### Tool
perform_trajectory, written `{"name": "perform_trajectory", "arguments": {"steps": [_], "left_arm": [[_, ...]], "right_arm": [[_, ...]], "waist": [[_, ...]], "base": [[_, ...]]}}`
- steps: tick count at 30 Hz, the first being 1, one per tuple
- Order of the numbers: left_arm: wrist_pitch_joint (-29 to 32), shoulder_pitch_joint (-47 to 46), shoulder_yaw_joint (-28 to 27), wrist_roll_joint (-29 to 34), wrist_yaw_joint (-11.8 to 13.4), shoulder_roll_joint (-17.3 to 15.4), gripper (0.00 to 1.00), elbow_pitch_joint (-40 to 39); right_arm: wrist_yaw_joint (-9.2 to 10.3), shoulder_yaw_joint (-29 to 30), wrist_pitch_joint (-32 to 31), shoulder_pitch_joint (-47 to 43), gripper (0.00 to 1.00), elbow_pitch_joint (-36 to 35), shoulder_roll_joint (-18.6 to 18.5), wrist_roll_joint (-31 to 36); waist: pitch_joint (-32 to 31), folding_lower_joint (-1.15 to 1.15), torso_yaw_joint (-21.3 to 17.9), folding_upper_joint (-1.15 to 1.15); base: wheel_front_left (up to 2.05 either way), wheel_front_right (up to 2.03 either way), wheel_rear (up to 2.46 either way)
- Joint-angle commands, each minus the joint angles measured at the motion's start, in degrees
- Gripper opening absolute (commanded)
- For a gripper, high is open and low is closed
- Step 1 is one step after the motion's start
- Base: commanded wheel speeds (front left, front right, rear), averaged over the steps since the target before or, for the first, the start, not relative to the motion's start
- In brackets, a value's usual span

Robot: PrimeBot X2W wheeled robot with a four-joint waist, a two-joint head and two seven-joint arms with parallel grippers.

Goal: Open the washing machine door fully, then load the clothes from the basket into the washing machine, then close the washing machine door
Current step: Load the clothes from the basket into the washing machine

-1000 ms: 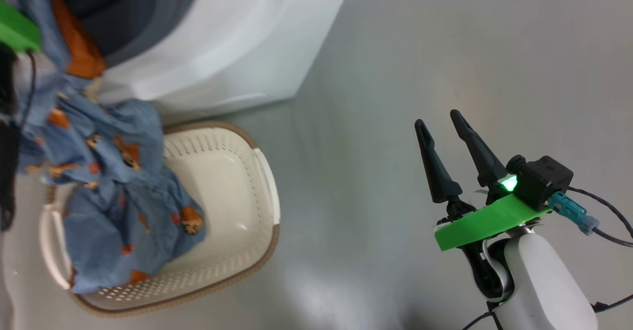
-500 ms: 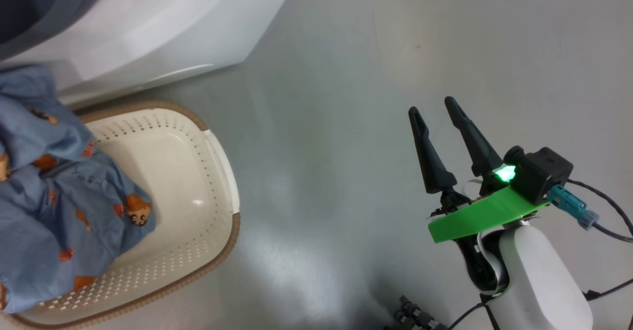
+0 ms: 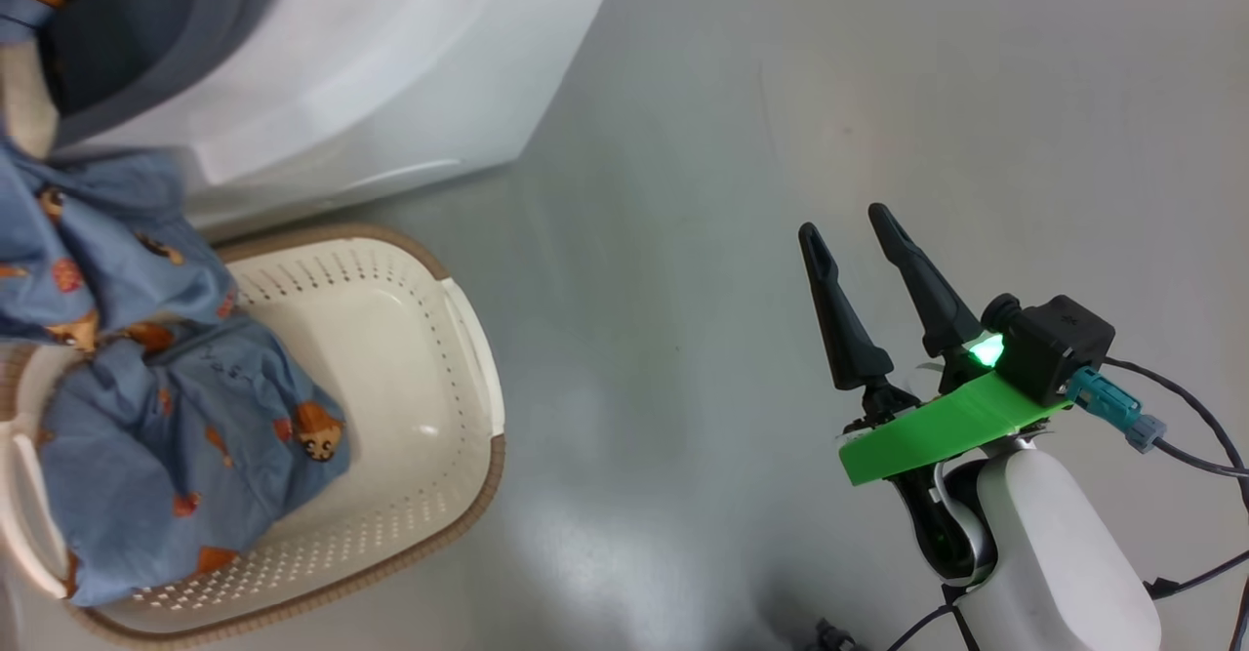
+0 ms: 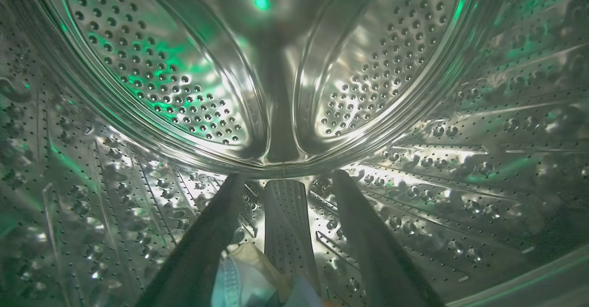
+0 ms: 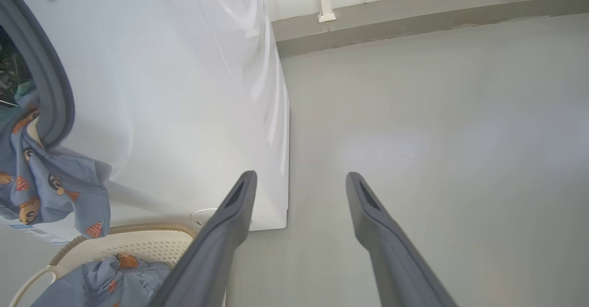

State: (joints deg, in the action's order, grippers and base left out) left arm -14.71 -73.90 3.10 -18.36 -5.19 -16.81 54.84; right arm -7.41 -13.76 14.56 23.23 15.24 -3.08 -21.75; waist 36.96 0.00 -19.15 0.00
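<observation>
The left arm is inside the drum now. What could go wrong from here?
1. The blue cloth trails from the washing machine opening down to just above the basket; its weight may drag it back out.
2. Fabric lies low between the fingers of the left gripper; withdrawing could snag it.

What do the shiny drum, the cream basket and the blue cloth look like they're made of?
The drum looks like polished steel: mirror-bright, punched with holes, throwing green glints. The basket seems moulded plastic, smooth and faintly glossy with a highlight on its floor; its brown rim looks woven, perhaps imitation. The blue cloth appears thin, matte fabric, hanging in soft folds.
</observation>
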Motion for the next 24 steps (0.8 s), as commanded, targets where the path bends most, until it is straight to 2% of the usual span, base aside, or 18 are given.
{"name": "perform_trajectory", "arguments": {"steps": [1,10,24], "left_arm": [[-0.3,1.2,-0.9,0.2,-0.4,-1.9,1.00,-0.8],[-0.3,6.8,-2.7,0.5,-1.4,0.0,1.00,-3.2],[-0.3,25.8,-3.1,1.1,-2.3,2.9,1.00,-18.8]], "right_arm": [[-0.08,-1.4,0.4,0.1,1.00,-0.9,0.2,-0.2],[-0.08,-1.6,0.4,0.0,1.00,-0.5,0.1,-0.2],[-0.08,0.0,0.4,-1.0,1.00,-0.9,-1.7,-0.3]], "waist": [[-2.0,0.00,1.0,0.00],[-6.0,0.00,3.0,0.00],[-10.6,0.00,7.6,0.00]], "base": [[0.00,0.00,0.00],[0.00,0.00,0.00],[0.00,0.00,0.00]]}}
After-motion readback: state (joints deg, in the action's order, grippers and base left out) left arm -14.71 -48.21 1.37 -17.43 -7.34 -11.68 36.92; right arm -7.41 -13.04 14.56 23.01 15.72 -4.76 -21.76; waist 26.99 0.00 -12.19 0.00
